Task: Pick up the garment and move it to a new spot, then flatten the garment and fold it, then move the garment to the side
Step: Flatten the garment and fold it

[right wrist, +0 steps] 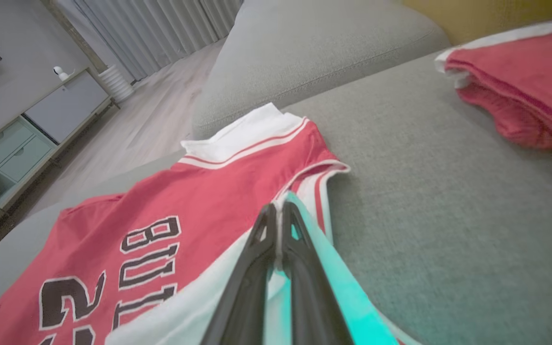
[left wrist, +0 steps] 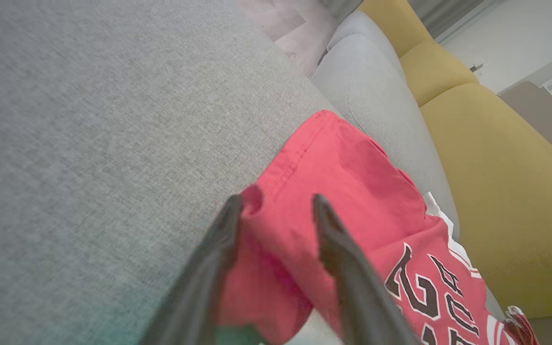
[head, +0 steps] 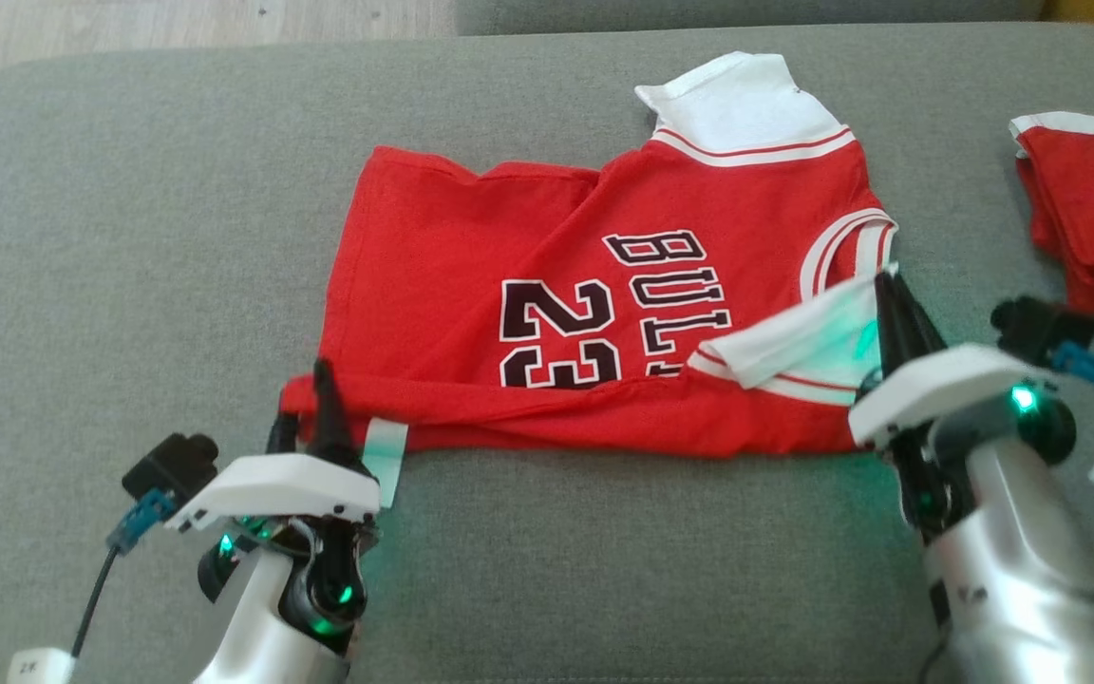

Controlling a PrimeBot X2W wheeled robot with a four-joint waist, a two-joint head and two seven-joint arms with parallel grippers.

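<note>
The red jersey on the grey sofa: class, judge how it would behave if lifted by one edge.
Likely floppy: the red jersey lies creased and folded over itself. Probably light: the right gripper pinches thin cloth. It may drag, not slide, on the woven sofa.

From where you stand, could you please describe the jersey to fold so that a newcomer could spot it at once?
On the grey cushion, look to the middle. The jersey lies spread there, red with white sleeves. Unlike the other red garment at the right edge, it shows a black 23 on top.
</note>
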